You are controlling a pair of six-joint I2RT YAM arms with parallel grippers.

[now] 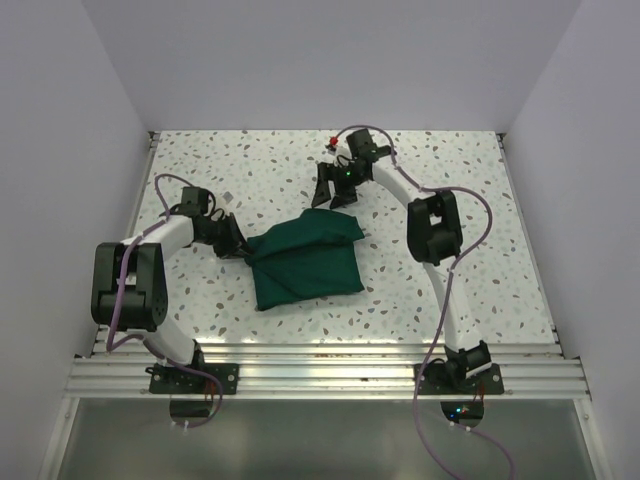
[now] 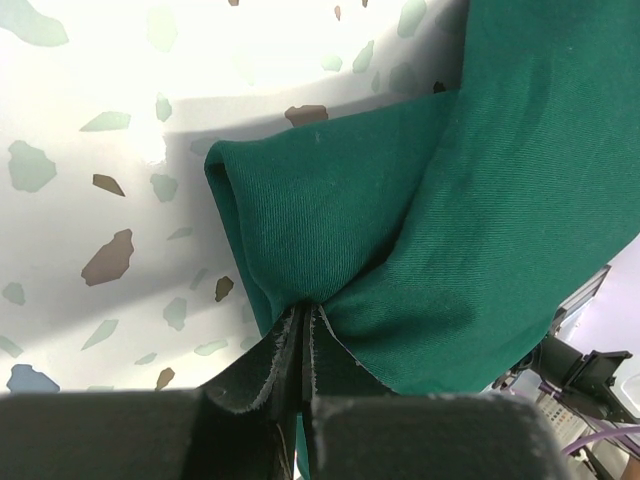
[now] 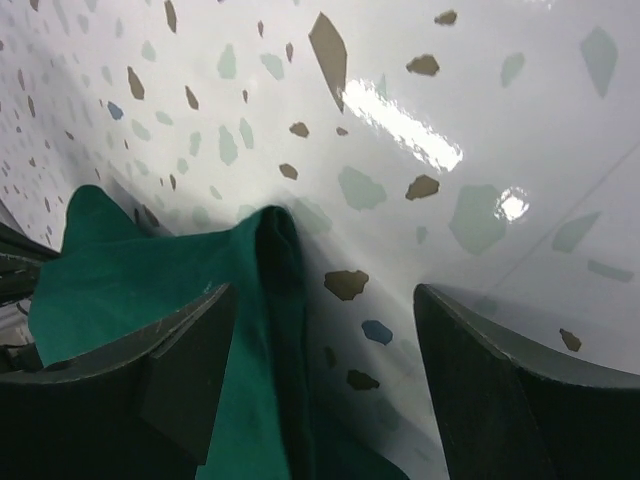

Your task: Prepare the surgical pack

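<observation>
The surgical pack is a folded dark green cloth bundle (image 1: pixel 305 262) lying mid-table. No steel tray, instruments or gauze show; they are hidden or out of view. My left gripper (image 1: pixel 238 246) is at the bundle's left corner, shut on a pinch of the cloth (image 2: pixel 330 250), with the fabric bunched between its fingertips (image 2: pixel 270 350). My right gripper (image 1: pixel 334 195) hovers open just above the bundle's far upper corner. In the right wrist view the cloth's folded edge (image 3: pixel 275 270) lies between the spread fingers (image 3: pixel 190 350), nearer the left one, untouched.
The speckled white table (image 1: pixel 480 230) surrounds the bundle. A small red part is attached to the right gripper. White walls enclose the table on three sides; a metal rail (image 1: pixel 320 375) runs along the near edge.
</observation>
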